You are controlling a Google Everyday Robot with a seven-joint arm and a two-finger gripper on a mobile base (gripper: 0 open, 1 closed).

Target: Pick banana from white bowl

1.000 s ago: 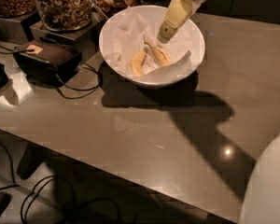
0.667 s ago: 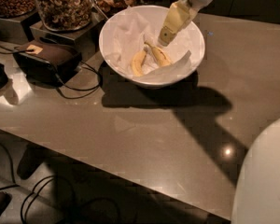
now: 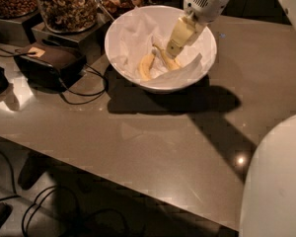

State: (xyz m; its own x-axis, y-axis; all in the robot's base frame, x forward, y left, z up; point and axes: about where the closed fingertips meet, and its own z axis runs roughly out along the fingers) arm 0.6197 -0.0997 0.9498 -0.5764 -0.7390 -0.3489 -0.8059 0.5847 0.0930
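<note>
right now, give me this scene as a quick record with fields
gripper: gripper reaching down over the white bowl, tip above the banana
banana: banana lies in the bowl, thin stem pointing to the far rim, not lifted
other fruit: shorter banana beside it, nearer the bowl's left side
bowl place: on the table, far edge
behind left: glass jars of nuts
left of bowl: dark box with a cable

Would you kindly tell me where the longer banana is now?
The longer banana lies in the white bowl, upper centre of the camera view, right of the shorter banana, with the gripper above its upper end.
</note>
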